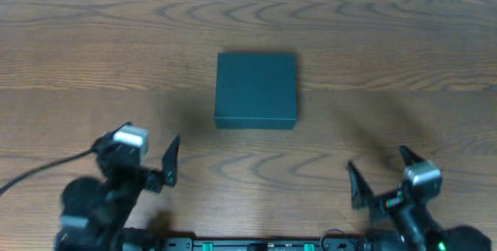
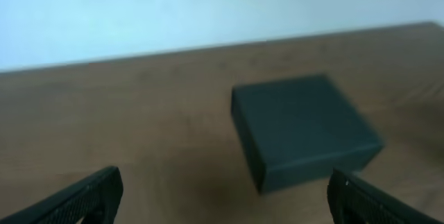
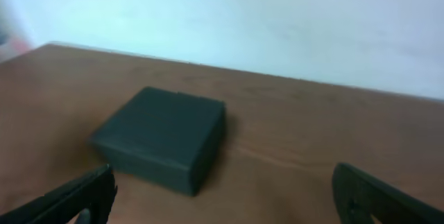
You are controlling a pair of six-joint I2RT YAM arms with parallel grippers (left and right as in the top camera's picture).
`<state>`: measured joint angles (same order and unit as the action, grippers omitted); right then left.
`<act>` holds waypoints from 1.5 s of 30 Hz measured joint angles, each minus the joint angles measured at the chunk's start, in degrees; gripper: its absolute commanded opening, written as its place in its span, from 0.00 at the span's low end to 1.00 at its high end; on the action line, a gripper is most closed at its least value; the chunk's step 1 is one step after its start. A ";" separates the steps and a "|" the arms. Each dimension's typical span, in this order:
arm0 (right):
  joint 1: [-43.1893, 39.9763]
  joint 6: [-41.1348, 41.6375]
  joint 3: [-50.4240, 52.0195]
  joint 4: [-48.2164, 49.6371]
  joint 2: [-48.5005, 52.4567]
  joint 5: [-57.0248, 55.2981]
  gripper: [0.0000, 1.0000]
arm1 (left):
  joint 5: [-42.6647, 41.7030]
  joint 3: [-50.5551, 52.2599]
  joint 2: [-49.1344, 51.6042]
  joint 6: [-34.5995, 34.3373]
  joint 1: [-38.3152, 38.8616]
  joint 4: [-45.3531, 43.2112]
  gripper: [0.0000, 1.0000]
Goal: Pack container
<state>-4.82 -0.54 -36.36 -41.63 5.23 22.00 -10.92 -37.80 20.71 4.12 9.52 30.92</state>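
The container (image 1: 256, 90) is a dark teal-green rectangular box, lid closed, lying flat in the middle of the wooden table. It also shows in the left wrist view (image 2: 302, 128) and in the right wrist view (image 3: 161, 136). My left gripper (image 1: 147, 154) is open and empty at the near left, well short of the container; its fingers frame bare table in the left wrist view (image 2: 222, 200). My right gripper (image 1: 382, 175) is open and empty at the near right, also apart from the container, as in the right wrist view (image 3: 222, 196).
The wooden table (image 1: 388, 57) stretches around the container. A black cable (image 1: 39, 173) runs off the left side by the left arm. A pale wall stands behind the table's far edge.
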 measured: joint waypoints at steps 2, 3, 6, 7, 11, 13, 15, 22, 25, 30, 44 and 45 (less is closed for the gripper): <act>0.00 1.40 4.17 4.28 -0.02 -1.90 0.99 | 0.48 4.98 1.29 -0.66 0.00 -5.14 0.95; 0.00 1.88 6.82 6.49 0.00 -2.78 0.99 | 0.59 7.50 1.95 -1.09 0.00 -8.52 0.95; 0.00 3.06 13.94 11.89 0.02 -4.11 0.99 | 0.81 12.50 2.80 -2.23 0.02 -15.78 0.95; 0.00 3.19 15.93 12.76 0.00 -4.42 0.99 | 1.09 13.86 2.91 -2.56 0.00 -17.46 0.96; 0.00 3.80 23.76 15.72 0.02 -5.20 0.99 | 3.10 19.23 3.41 -4.42 0.02 -21.88 0.96; 0.00 4.13 26.21 17.88 0.02 -5.38 0.99 | 4.31 21.99 3.67 -5.57 0.00 -24.24 0.95; 0.00 5.29 27.61 21.07 0.04 -5.51 0.99 | 5.40 24.13 3.80 -6.03 0.00 -26.18 0.96; 0.00 8.11 29.59 24.30 0.00 -7.17 0.97 | 8.61 31.87 3.93 -8.76 0.00 -31.61 0.95; 0.00 8.68 30.05 23.93 0.35 -7.58 0.99 | 9.92 34.45 3.96 -11.26 0.00 -31.58 0.95; 0.00 10.67 30.05 23.91 1.64 -7.89 0.99 | 14.45 36.81 4.02 -19.69 -0.04 -31.34 0.95; 0.00 12.68 30.05 23.93 5.16 -8.57 0.99 | 29.14 36.54 4.00 -31.32 -0.04 -30.77 0.96; 0.00 12.68 30.05 23.93 5.16 -8.57 0.99 | 29.31 36.54 4.00 -31.32 -0.04 -30.77 0.95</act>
<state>-4.82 12.14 -6.31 -17.69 10.39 13.43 18.39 -1.26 24.71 -27.20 9.47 0.14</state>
